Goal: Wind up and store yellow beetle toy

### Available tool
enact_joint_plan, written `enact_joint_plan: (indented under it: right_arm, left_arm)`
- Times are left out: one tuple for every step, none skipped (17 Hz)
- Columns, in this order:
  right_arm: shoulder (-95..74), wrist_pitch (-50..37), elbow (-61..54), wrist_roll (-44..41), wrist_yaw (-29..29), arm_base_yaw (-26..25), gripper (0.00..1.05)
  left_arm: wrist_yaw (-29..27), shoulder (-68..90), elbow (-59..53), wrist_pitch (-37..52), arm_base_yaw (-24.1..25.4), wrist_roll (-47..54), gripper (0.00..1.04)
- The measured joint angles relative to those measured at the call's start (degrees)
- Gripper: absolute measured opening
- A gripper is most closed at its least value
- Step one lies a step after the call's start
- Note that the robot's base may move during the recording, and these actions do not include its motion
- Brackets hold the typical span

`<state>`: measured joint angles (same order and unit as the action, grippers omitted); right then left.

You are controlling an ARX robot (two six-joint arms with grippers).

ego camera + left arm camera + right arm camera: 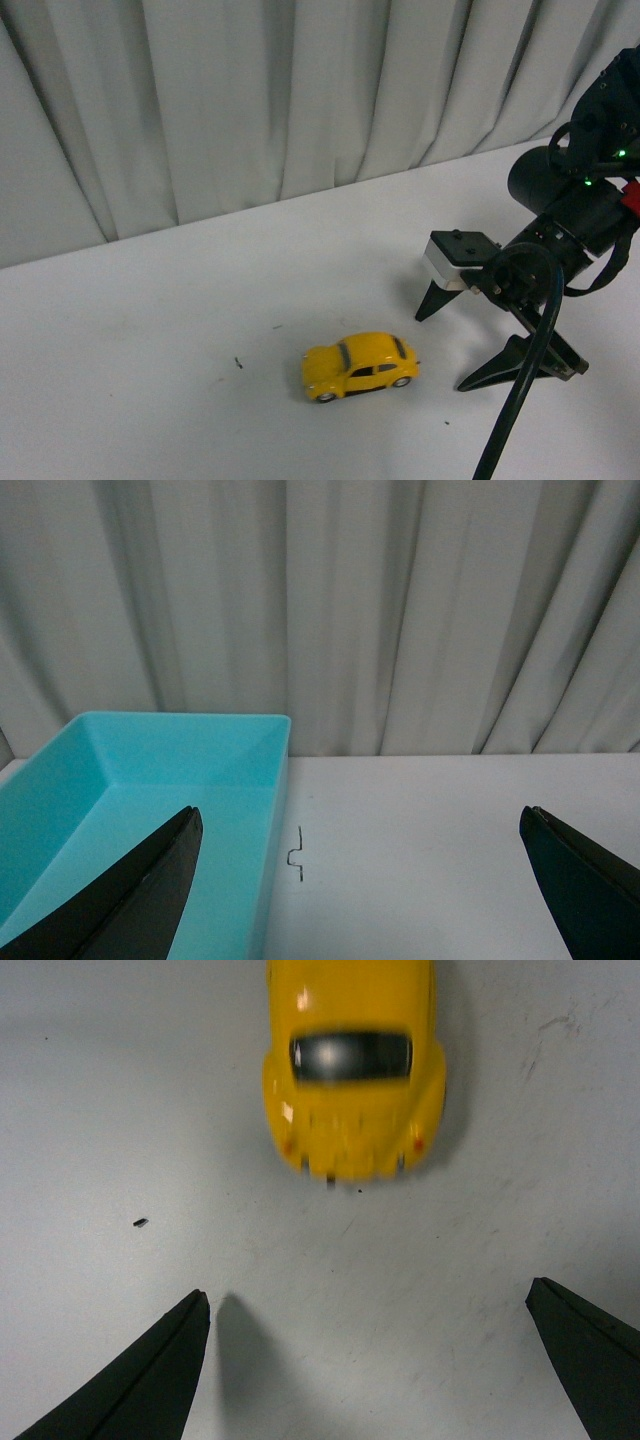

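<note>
Beetle toy [360,366] lies crosswise, nose left.

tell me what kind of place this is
Likely a staged robot test bench: plain white table, pale curtain backdrop, with a yellow beetle toy and a turquoise bin set out.

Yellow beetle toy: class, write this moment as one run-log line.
yellow beetle toy: on table, ungrasped | right hand: open, short of toy | left hand: open, by teal bin
</note>
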<state>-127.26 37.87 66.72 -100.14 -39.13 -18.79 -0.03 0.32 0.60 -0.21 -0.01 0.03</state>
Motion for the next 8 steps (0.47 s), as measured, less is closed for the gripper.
enact_joint_plan:
  right_arm:
    - [0.0, -0.2, 0.0, 0.0, 0.0, 0.0, 0.98]
    - [-0.1, -0.5, 0.0, 0.0, 0.0, 0.0, 0.98]
    - [-0.1, -1.0, 0.0, 0.0, 0.0, 0.0, 0.98]
    - [-0.1, -1.3, 0.0, 0.0, 0.0, 0.0, 0.98]
    - [-0.1, -1.4, 0.0, 0.0, 0.0, 0.0, 0.98]
    - [-0.1, -1.7, 0.0, 0.0, 0.0, 0.0, 0.98]
    - [-0.1, -2.4, 0.0, 0.0, 0.0, 0.0, 0.98]
    - [-0.1, -3.0, 0.0, 0.1, -0.3, 0.0, 0.98]
  left_arm:
    - [0.0, 0.0, 0.0, 0.0, 0.0, 0.0, 0.98]
    - [0.0, 0.0, 0.0, 0.0, 0.0, 0.0, 0.98]
    - [0.0, 0.0, 0.0, 0.0, 0.0, 0.0, 0.98]
    - [0.0, 0.0, 0.0, 0.0, 0.0, 0.0, 0.98]
    - [0.0, 0.0, 0.0, 0.0, 0.0, 0.0, 0.98]
    - [0.0, 0.0, 0.0, 0.0, 0.0, 0.0, 0.98]
    - [0.0, 0.0, 0.0, 0.0, 0.0, 0.0, 0.98]
    - [0.0, 0.0, 0.0, 0.0, 0.0, 0.0, 0.98]
